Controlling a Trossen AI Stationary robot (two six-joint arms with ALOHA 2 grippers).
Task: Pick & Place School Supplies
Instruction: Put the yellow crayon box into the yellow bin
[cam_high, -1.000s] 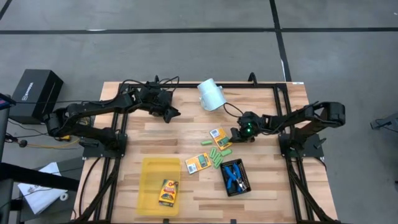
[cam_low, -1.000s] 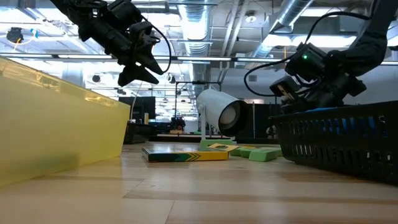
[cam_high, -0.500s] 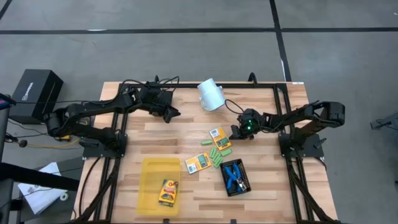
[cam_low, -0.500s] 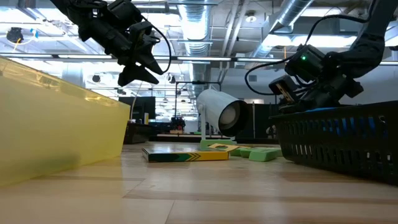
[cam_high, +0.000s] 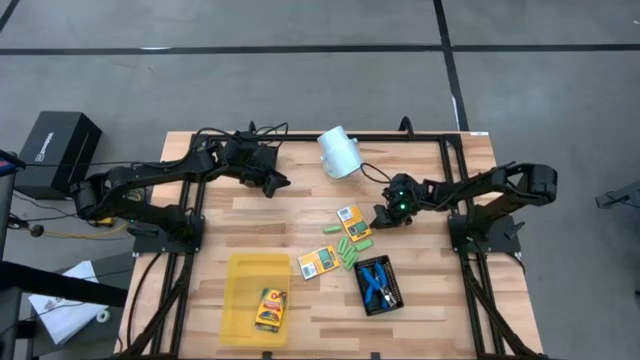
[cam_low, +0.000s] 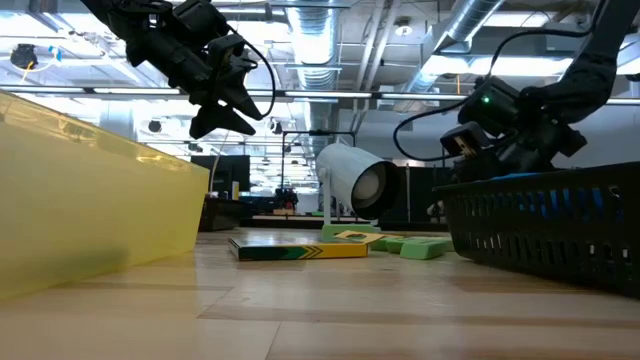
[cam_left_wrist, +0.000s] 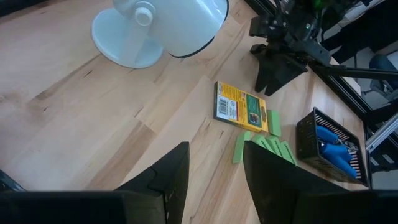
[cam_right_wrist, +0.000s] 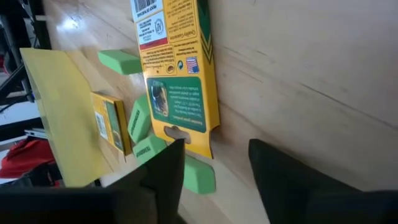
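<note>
Taking stock for you, item by item.

Done, as far as you can judge: one orange-yellow box (cam_high: 270, 309) lies in the yellow tray (cam_high: 240, 268) at the near left; the blue-handled tools (cam_high: 376, 283) sit in the black mesh tray (cam_high: 394, 291) at the near right.

Left to place: a box (cam_high: 350, 216) near the table's middle, just left of the right gripper (cam_high: 383, 219); a second box (cam_high: 318, 262) nearer, between the two trays; the green pieces (cam_high: 348, 250) scattered between and beside these boxes.

Right gripper: fingers apart, empty, low over the wood beside the farther box.

Left gripper (cam_high: 281, 184): far left, raised, fingers apart, holding nothing.

White lamp (cam_high: 338, 152): upright on its base at the far edge.

Hard to make out: you cannot count the green pieces exactly, since some overlap; the mesh wall hides how many tools lie in the black tray.
</note>
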